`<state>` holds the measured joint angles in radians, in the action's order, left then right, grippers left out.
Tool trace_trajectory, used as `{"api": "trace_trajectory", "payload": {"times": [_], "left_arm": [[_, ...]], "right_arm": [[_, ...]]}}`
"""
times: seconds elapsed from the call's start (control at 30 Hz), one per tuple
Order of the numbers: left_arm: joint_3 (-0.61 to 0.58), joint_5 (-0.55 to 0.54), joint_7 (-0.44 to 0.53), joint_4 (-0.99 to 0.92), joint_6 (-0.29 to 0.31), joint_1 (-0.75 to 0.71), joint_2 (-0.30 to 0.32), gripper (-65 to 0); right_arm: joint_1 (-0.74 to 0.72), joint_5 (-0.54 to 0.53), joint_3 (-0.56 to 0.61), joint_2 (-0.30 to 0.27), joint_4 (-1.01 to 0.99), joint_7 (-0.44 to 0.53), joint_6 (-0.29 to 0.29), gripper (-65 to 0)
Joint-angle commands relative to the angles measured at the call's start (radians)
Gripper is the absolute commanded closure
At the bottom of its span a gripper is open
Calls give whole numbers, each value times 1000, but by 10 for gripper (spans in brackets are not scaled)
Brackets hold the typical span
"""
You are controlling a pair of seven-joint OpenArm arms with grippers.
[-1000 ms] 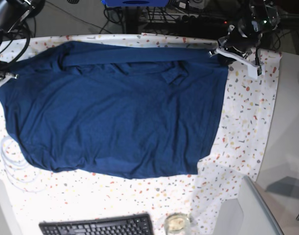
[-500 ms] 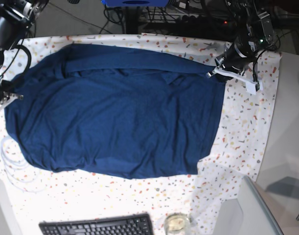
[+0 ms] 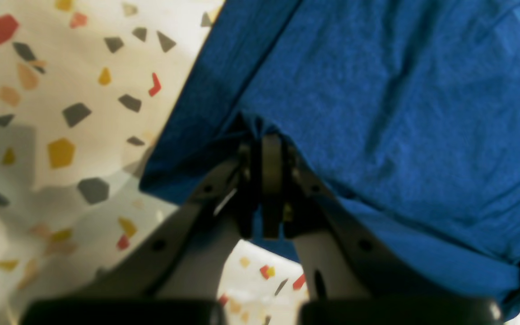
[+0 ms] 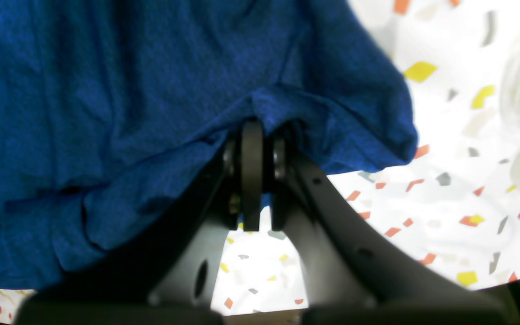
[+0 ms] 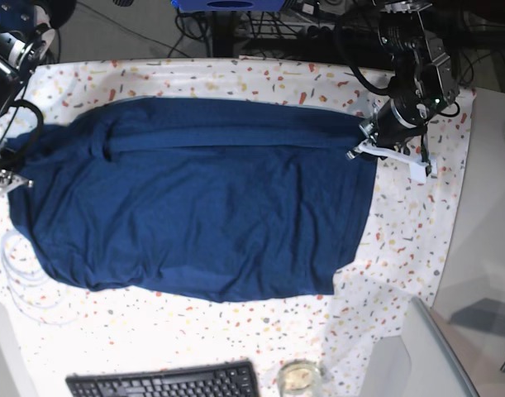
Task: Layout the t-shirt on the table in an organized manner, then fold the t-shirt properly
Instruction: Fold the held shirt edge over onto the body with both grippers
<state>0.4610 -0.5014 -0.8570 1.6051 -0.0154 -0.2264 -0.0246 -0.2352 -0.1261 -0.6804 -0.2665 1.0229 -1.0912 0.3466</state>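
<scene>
The t-shirt [image 5: 194, 215] lies spread on the speckled worktop [image 5: 417, 215], stretched between both hands. The left hand [image 3: 266, 135] pinches one edge; the right hand [image 4: 252, 124] pinches the opposite edge, probably a sleeve, though folds hide it.

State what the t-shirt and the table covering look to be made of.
The t-shirt: soft knit fabric, probably cotton jersey, matte; it creases and bunches at the closed left gripper.
The table covering: thin speckled cloth, likely printed, matte; it wrinkles near the edge.
</scene>
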Motion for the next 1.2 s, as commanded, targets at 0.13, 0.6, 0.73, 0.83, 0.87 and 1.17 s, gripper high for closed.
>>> {"api": "trace_trajectory", "payload": {"times": [0.13, 0.6, 0.73, 0.83, 0.87, 1.17], "left_arm": [[3, -9, 12, 7, 2, 49, 5, 0], [37, -9, 17, -116, -77, 135, 21, 0], [37, -9, 17, -116, -79, 135, 27, 0], [37, -7, 17, -116, -80, 140, 27, 0], [37, -7, 17, -116, -80, 140, 27, 0], [48, -7, 18, -114, -80, 141, 27, -199]], "right_arm": [[-43, -2, -2, -35, 3, 15, -31, -2], [-43, -2, -2, -43, 1, 76, -70, -2], [-40, -2, -3, -41, 1, 76, -70, -3], [-39, -2, -6, -41, 1, 72, -70, -6], [-39, -2, -11, -41, 1, 69, -70, -8], [75, -62, -3, -4, 296, 76, -62, -369]]}}
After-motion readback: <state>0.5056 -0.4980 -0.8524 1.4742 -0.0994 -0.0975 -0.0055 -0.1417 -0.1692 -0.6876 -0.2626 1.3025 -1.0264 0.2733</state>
